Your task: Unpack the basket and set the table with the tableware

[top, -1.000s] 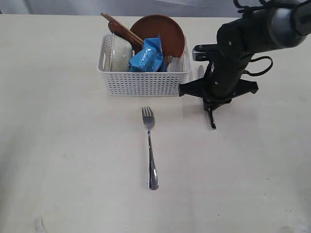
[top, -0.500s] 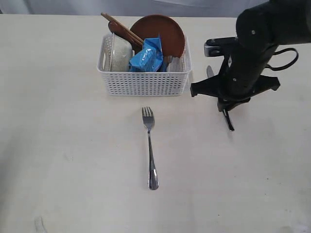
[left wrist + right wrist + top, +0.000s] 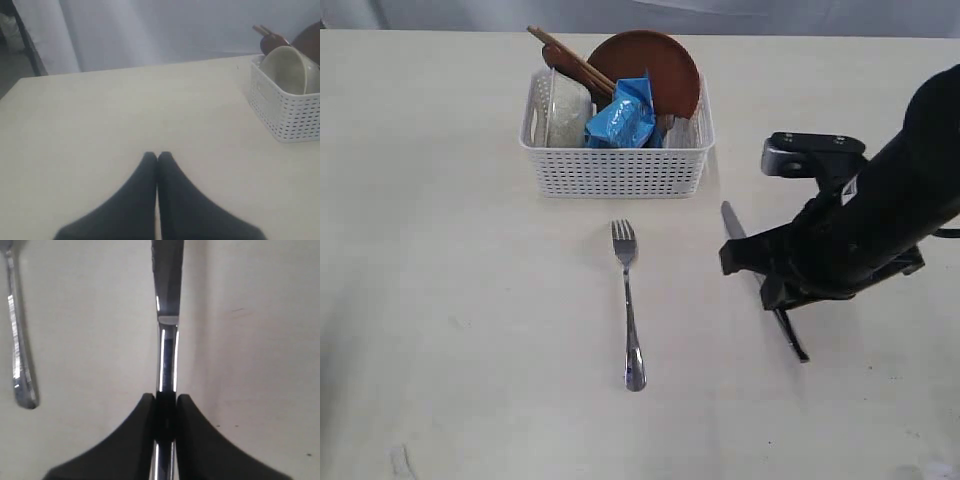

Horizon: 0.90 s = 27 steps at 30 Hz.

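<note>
Exterior view: scuffed beige worktop (image 3: 470, 300), grey curtain (image 3: 620, 12) behind. Right arm (image 3: 880, 220) bends low; right end effector (image 3: 165, 402) pinches knife (image 3: 167, 285) near fork (image 3: 629, 300); left end effector (image 3: 157, 157) pressed together.

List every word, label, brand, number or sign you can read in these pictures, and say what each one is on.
No text can be read in any view.
Blue bag: pale markings on the front, too small and blurred to read.
White basket: no label visible.
Fork, knife: no stamp or engraving can be made out.
Brown plate: no marking visible.
</note>
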### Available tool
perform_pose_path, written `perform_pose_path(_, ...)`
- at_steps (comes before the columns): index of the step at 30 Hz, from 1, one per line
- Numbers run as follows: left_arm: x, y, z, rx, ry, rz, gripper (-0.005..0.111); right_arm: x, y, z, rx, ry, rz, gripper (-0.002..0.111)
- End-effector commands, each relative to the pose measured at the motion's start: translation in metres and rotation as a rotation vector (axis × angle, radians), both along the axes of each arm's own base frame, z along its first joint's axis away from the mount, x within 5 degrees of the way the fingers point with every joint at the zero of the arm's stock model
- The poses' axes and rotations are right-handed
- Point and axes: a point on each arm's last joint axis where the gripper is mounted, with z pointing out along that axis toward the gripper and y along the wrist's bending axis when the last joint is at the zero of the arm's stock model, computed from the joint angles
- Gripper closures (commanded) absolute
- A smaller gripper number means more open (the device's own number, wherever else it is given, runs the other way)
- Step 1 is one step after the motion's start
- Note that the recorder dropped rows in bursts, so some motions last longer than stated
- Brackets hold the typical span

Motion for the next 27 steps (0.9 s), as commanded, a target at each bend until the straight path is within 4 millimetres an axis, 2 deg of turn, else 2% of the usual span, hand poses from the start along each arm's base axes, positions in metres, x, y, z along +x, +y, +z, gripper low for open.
perform_pose_path(1, 0.000, 0.000, 0.000, 0.004, -0.008, 0.002, 0.107, -0.016, 0.030, 0.005, 0.092, -0.035, 0.057, 0.109)
perform_pose_path(5, 0.000, 0.000, 0.000, 0.004, -0.008, 0.002, 0.107, -0.026, 0.058, 0.004, 0.165, -0.077, 0.059, 0.109)
perform_pose_path(12, 0.000, 0.000, 0.000, 0.004, -0.008, 0.002, 0.107, -0.032, 0.094, -0.014, 0.255, -0.102, 0.002, 0.109)
perform_pose_path(18, 0.000, 0.000, 0.000, 0.004, -0.008, 0.002, 0.107, -0.024, 0.125, -0.026, 0.273, -0.104, 0.000, 0.109)
perform_pose_path(23, 0.000, 0.000, 0.000, 0.004, -0.008, 0.002, 0.107, -0.013, 0.139, -0.033, 0.275, -0.098, -0.022, 0.109)
perform_pose_path(27, 0.000, 0.000, 0.000, 0.004, -0.008, 0.002, 0.107, -0.012, 0.138, -0.037, 0.254, -0.097, -0.020, 0.109)
